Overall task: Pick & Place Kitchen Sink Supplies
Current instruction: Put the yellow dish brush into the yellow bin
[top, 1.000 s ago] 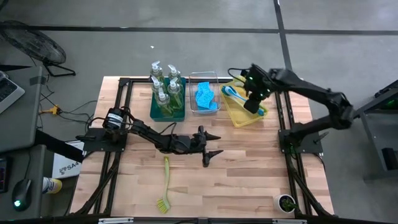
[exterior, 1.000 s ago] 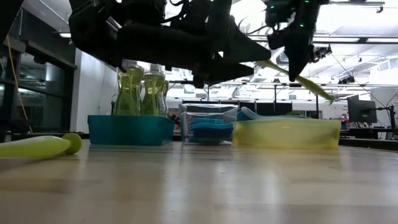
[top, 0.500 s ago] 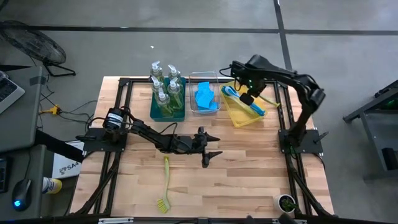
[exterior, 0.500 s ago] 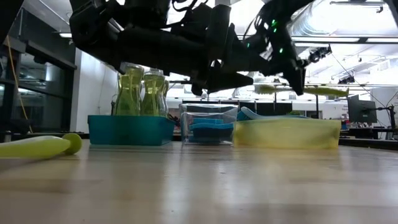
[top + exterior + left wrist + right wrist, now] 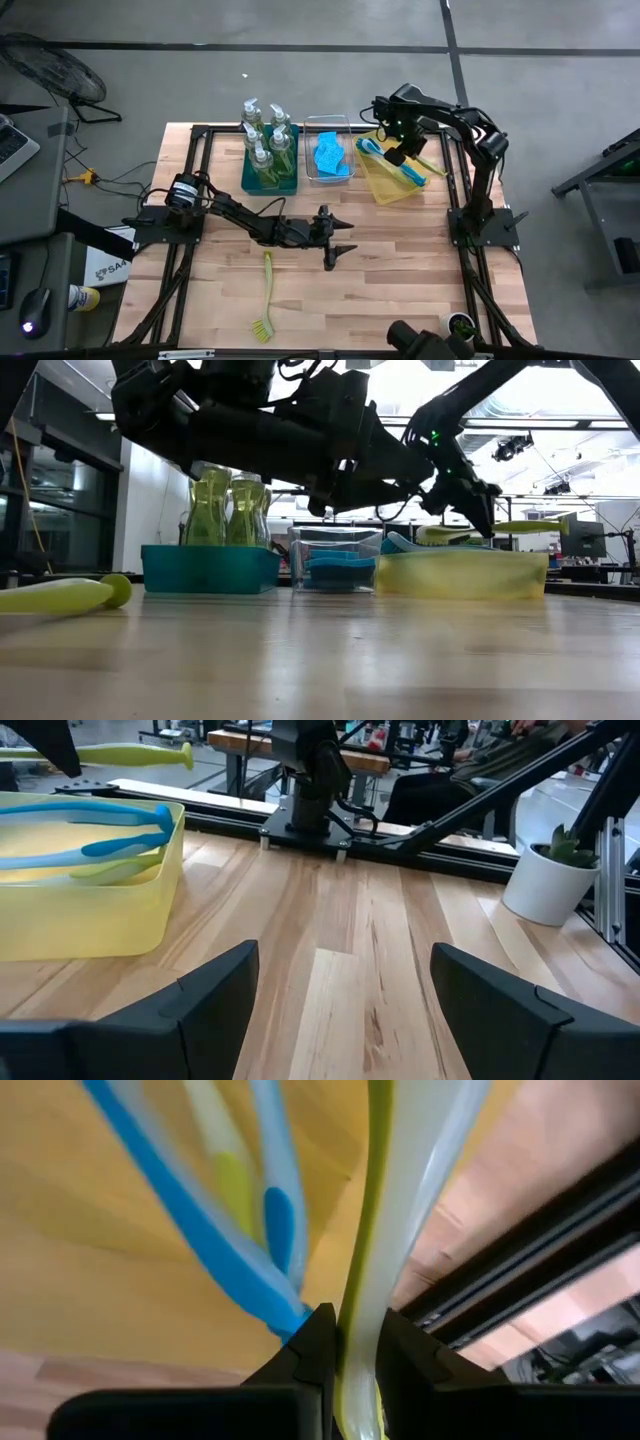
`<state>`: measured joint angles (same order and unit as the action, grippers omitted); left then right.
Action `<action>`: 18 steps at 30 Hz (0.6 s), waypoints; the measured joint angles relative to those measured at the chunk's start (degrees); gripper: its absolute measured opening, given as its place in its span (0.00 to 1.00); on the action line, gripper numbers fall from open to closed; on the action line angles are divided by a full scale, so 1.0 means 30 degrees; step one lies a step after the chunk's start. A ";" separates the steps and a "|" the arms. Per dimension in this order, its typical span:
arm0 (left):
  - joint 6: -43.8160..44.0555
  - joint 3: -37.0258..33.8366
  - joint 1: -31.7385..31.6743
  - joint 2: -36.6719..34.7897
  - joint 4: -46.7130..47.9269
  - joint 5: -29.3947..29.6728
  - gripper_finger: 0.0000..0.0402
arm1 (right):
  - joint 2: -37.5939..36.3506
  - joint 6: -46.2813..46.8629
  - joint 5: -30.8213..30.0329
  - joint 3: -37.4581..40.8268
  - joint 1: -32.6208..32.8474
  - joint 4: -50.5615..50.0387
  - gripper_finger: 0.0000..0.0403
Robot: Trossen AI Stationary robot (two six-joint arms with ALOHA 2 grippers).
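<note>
Since a second ago the right arm has folded back over the far right of the table and brought its yellow-green dish brush down from a steep tilt to nearly level, just above the yellow bin; the left arm has not moved. From the left side of the table, a second yellow-green brush lies flat on the bare wood near the front edge. Just behind it the left gripper is held level well above the middle of the table, its fingers spread well apart with nothing between them. Along the back stand three bins in a row: the teal bin with clear pump bottles of yellow-green soap upright inside, then the clear bin holding bright blue sponges, then the yellow bin, where blue brushes already lie. Over that last bin the right gripper has its fingers pinched tight on the pale handle of the held brush.
</note>
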<state>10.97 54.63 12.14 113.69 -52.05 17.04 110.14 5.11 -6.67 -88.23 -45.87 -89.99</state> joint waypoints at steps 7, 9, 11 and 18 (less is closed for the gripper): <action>-0.0018 0.0000 0.0000 -0.0007 -0.0015 0.0007 0.72 | 0.0024 -0.0825 0.1638 0.0000 0.0080 -0.0011 0.11; -0.0026 0.0000 -0.0015 -0.0001 -0.0007 0.0007 0.72 | 0.0029 -0.0804 0.1645 0.0000 0.0080 -0.0004 0.11; -0.0012 0.0000 -0.0015 -0.0003 -0.0015 0.0007 0.72 | 0.0133 -0.0803 0.1667 0.0000 0.0091 -0.0011 0.11; -0.0011 0.0000 -0.0015 -0.0007 -0.0015 0.0000 0.72 | 0.0654 -0.0371 0.1697 0.0000 0.0092 0.0278 0.12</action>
<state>10.94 54.63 12.10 113.67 -52.10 17.04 112.10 3.99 -1.58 -88.23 -45.59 -89.15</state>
